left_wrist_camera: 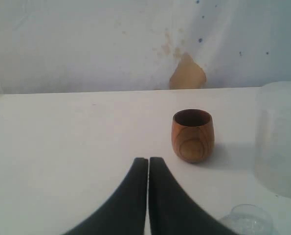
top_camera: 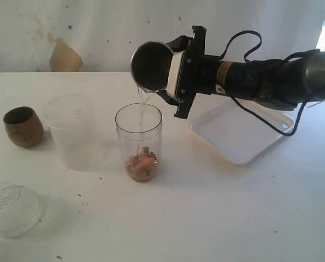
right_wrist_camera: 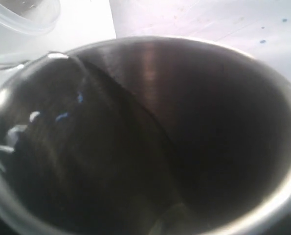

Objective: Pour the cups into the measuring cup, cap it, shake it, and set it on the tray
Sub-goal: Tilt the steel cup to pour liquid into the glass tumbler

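Exterior view puts the measuring cup [top_camera: 139, 143] upright near the middle of the table [top_camera: 206, 218], with brown bits [top_camera: 142, 165] lying in its base. At its twelve o'clock, raised above the rim, the steel tumbler [top_camera: 151, 65] is tipped mouth-down and a thin stream of water [top_camera: 143, 106] falls into the cup. The right gripper [top_camera: 169, 69] has its fingers clamped on the tumbler's sides, wrist rolled over, with the arm reaching in level from three o'clock.

At nine o'clock, just beside the measuring cup, stands the frosted cup [top_camera: 70, 131]; whether it holds anything I cannot tell. Farther out at nine o'clock is the wooden cup [top_camera: 23, 126], upright and seemingly empty, so its contents are probably the brown bits. The clear domed cap [top_camera: 12, 210] lies at eight o'clock, not yet fitted. The tray [top_camera: 244, 136] sits bare at two o'clock.

So the second pour looks under way; the frosted cup, capping, shaking and placing remain. The left gripper [left_wrist_camera: 148, 196] hovers well above the table, fingers pressed together on nothing, facing the wooden cup.
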`<control>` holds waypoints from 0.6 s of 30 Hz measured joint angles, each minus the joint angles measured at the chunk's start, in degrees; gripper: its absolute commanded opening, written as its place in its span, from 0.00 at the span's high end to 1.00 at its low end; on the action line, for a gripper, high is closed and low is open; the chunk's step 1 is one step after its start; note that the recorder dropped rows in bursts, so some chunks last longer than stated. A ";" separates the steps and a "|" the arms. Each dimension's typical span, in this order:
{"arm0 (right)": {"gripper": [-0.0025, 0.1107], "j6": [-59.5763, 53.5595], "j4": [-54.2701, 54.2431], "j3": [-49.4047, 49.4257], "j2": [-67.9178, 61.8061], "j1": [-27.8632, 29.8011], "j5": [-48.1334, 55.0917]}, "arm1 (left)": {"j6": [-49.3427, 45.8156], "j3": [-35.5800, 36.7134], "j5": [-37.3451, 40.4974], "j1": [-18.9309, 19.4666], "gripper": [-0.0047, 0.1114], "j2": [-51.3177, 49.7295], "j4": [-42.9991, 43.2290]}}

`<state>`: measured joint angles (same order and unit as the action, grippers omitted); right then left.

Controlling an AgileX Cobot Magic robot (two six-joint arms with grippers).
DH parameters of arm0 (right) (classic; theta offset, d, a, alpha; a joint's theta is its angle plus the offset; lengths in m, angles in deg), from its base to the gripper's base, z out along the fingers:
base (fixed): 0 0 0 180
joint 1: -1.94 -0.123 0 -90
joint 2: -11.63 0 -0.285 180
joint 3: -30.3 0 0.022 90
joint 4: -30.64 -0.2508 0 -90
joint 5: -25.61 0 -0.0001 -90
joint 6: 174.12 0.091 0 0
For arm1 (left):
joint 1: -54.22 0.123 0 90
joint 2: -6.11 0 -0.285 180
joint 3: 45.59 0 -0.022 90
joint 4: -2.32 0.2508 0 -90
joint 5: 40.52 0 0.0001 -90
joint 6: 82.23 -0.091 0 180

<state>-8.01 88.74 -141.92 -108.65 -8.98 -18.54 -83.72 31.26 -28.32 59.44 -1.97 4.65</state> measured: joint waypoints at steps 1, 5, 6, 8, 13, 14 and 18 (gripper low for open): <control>0.98 -0.29 0.00 0.00 0.17 0.00 0.09 | 0.00 0.00 0.00 0.00 0.95 0.00 0.00; 0.98 -1.77 0.00 -0.05 0.97 0.00 0.09 | 0.00 0.00 0.00 0.00 0.95 0.00 0.00; 0.98 -1.89 0.00 -0.05 1.05 0.00 0.09 | 0.00 0.00 0.00 0.00 0.95 0.00 0.00; 0.98 -2.26 0.00 -0.05 1.32 0.00 0.09 | 0.00 0.00 0.00 0.00 0.95 0.00 0.00; 0.98 -5.72 -0.10 -0.05 2.03 0.00 1.03 | 0.00 0.00 0.00 0.00 0.95 0.00 0.00; 0.98 -6.00 -0.10 -0.05 2.25 0.00 1.45 | 0.00 0.00 0.00 0.00 0.95 0.00 0.00; 0.98 -7.15 -0.10 -0.05 2.90 0.00 1.90 | 0.00 0.00 0.00 0.00 0.95 0.00 0.00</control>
<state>-15.16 88.63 -141.97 -105.75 -8.98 -16.64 -83.72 31.26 -28.32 59.44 -1.97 4.65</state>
